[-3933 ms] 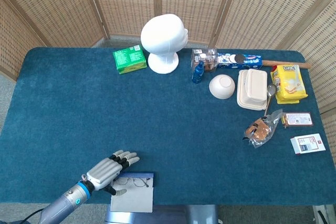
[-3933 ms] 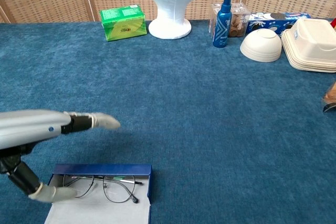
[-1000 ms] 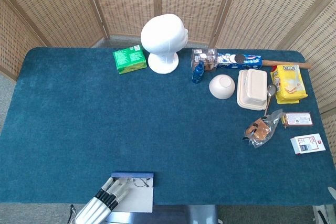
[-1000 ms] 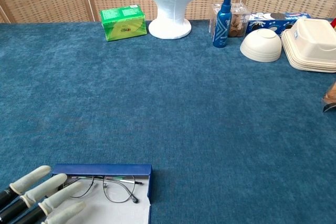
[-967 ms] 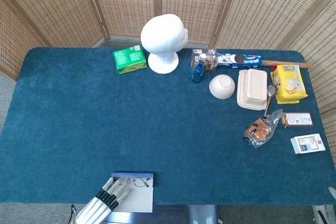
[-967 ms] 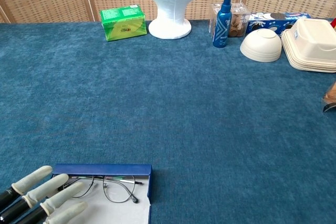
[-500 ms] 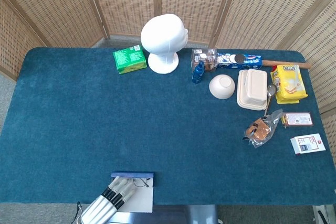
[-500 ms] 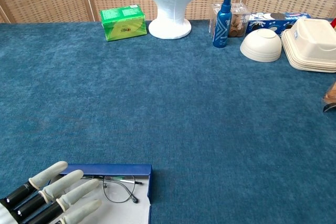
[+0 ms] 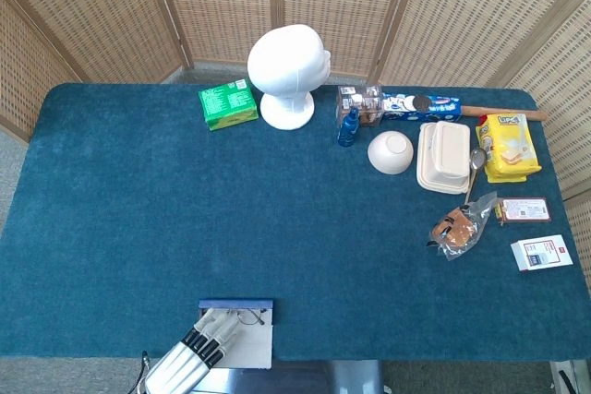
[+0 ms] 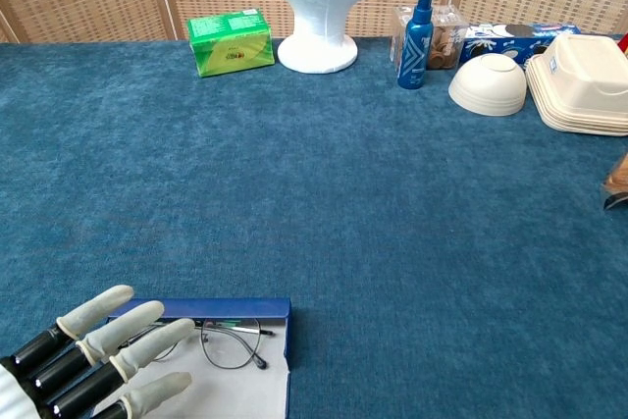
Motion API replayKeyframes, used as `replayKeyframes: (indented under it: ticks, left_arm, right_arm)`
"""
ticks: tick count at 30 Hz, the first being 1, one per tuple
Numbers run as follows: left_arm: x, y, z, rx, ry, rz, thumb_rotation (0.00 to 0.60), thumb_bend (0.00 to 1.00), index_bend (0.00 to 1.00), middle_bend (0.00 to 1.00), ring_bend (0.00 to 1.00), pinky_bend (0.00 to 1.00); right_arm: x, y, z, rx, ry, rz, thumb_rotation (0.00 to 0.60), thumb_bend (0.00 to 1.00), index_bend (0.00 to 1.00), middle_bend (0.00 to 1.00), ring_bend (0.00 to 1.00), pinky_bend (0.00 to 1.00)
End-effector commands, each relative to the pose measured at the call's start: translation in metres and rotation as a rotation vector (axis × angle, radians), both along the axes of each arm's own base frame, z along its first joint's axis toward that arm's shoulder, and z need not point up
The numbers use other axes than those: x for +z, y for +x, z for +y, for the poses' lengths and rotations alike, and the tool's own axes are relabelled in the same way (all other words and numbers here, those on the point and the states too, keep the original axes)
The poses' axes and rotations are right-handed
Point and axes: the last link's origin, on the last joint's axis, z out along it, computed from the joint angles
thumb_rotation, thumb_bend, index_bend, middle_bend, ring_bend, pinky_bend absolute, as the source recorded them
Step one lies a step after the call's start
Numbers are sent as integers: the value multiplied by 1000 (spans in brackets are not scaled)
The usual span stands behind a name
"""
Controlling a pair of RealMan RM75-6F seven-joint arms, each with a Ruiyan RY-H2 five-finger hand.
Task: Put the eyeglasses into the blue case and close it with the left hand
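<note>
The blue case (image 10: pixel 240 309) lies open at the table's near edge, its pale lining (image 10: pixel 235 394) facing up; the head view shows the case (image 9: pixel 236 304) as well. The thin wire eyeglasses (image 10: pixel 231 345) rest inside it. My left hand (image 10: pixel 93 360) reaches in from the lower left with fingers spread flat over the case's left part, covering one lens; the head view shows this left hand (image 9: pixel 199 346) too. It holds nothing. The right hand is in neither view.
At the back stand a green box (image 9: pixel 227 103), a white foam head (image 9: pixel 288 73), a blue spray bottle (image 9: pixel 348 125), a white bowl (image 9: pixel 391 151) and a lidded container (image 9: pixel 444 157). Snack packets (image 9: pixel 506 146) and cards (image 9: pixel 540 253) lie at the right.
My left hand has moved back and down over the open case, from its left corner to partly over the eyeglasses. The case and glasses have shifted slightly right.
</note>
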Motion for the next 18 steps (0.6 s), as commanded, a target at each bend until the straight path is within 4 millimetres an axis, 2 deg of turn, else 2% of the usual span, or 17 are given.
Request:
replayKeyframes:
  ticks: [1, 18]
  left_arm:
    - [-1, 0, 0, 15, -10, -4, 600, 255, 188, 42, 0, 0]
    - [3, 0, 5, 49, -47, -71, 600, 347, 280, 90, 0, 0]
  right_arm:
    - [0, 0, 0, 0, 1, 0, 538, 184, 0, 100, 0, 186]
    - [0, 1, 1, -7, 3, 8, 541, 182, 0, 100, 0, 189]
